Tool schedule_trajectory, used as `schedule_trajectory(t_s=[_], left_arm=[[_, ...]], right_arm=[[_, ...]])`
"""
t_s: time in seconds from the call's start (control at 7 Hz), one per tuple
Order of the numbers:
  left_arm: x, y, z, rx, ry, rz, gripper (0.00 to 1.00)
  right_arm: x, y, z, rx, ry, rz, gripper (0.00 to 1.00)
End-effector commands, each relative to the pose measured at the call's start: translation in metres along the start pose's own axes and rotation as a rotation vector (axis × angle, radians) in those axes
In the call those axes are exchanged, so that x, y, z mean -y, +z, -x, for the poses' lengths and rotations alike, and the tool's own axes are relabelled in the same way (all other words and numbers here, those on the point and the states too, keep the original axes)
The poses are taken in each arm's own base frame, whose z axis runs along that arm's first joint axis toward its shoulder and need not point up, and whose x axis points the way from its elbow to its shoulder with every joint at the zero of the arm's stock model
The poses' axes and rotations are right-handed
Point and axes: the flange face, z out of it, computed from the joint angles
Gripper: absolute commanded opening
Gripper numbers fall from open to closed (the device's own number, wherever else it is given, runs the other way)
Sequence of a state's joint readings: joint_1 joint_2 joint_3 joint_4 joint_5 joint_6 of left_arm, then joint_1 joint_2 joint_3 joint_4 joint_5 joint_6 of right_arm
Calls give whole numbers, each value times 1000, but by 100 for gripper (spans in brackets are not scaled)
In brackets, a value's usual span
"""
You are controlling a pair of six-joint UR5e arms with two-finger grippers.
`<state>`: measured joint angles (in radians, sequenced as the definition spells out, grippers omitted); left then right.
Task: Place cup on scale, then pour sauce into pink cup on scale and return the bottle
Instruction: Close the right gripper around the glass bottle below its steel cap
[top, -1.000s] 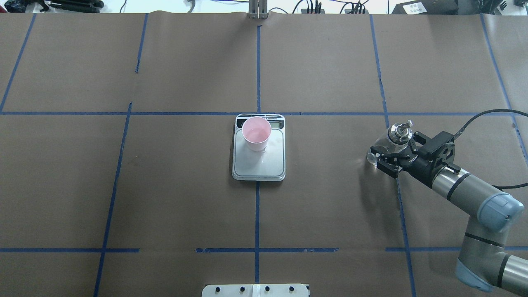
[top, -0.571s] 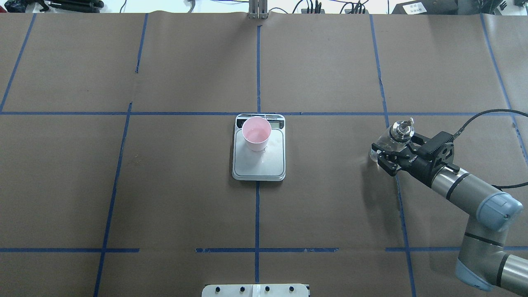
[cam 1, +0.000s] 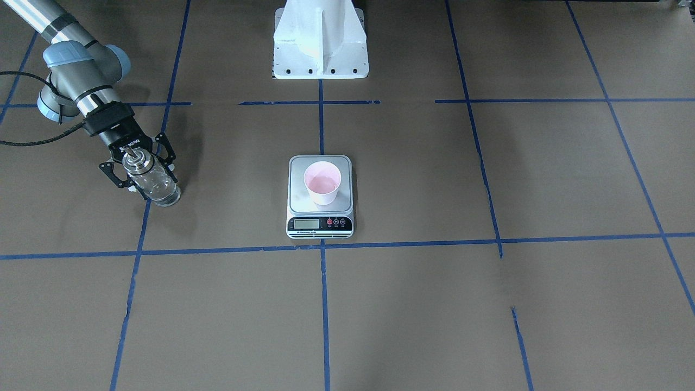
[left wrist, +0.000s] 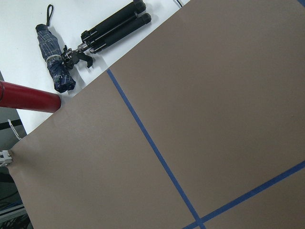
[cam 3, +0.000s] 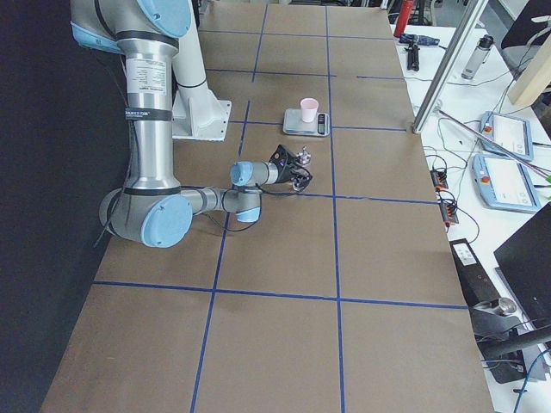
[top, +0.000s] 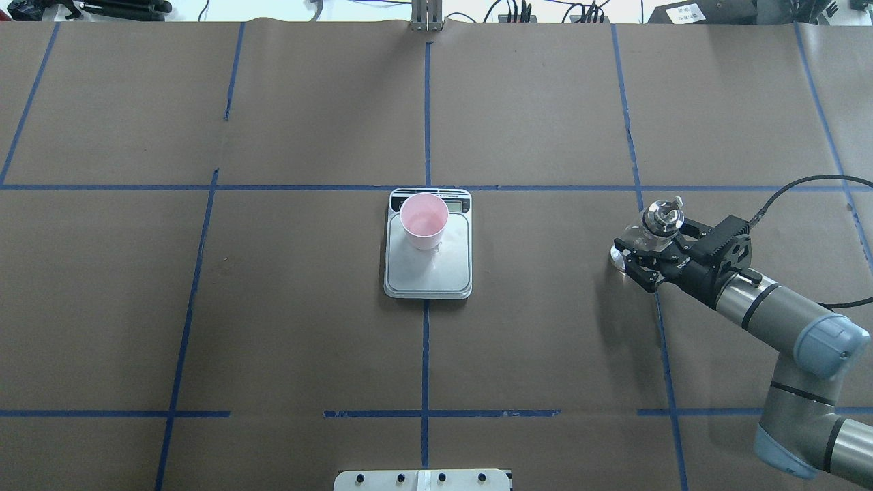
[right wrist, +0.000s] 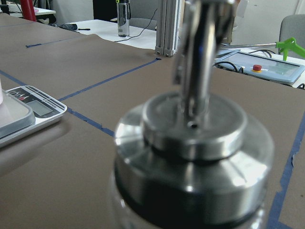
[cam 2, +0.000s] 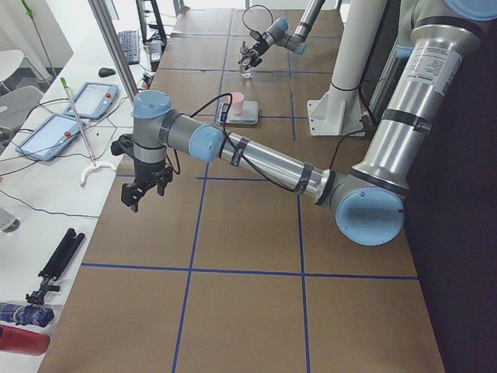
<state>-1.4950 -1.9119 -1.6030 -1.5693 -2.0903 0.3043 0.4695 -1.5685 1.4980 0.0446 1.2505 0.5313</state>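
Note:
The pale pink cup (cam 1: 322, 183) stands on the far part of the silver scale (cam 1: 296, 203) at the table's middle, and also shows in the overhead view (top: 423, 219). It looks empty. The clear glass bottle (cam 1: 155, 184) with its silver pourer cap (top: 663, 217) is upright at table level on the robot's right. My right gripper (cam 1: 147, 182) is shut on its body. The cap fills the right wrist view (right wrist: 190, 143). My left gripper (cam 2: 140, 194) hangs over the table's left end; it is open.
The white robot base (cam 1: 320, 38) stands behind the scale. Blue tape lines grid the brown paper. Beyond the table's left end lie a folded umbrella (left wrist: 57, 67), a black tripod (left wrist: 114, 26) and a red cylinder (left wrist: 28, 98).
The right gripper has closed on the bottle, which still stands upright at the table. Cup and scale have not moved.

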Motion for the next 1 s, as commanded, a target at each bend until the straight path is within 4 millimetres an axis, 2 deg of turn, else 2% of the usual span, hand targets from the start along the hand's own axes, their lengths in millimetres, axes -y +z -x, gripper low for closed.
schedule_trajectory(t_s=[0.0,0.14,0.29,0.43,0.57,0.71,0.86], left_arm=[[-1,1,1,-1,-2,1,100],[-10,6,1,-6,-10,12,100],[-16,11,2,-8,-11,19,100],[-20,13,2,-10,-16,23,100],[-26,14,2,-11,-19,27,100],[-27,16,2,-14,-21,29,100],[-35,21,3,-17,-29,40,100]], right_arm=[[29,-5,-13,140,-91,41,0],[45,-10,-25,197,-137,50,0],[59,-6,-13,258,-220,31,0],[74,7,-1,298,-227,41,0],[110,23,13,335,-233,92,0],[134,28,22,335,-304,149,0],[146,36,34,335,-434,193,0]])
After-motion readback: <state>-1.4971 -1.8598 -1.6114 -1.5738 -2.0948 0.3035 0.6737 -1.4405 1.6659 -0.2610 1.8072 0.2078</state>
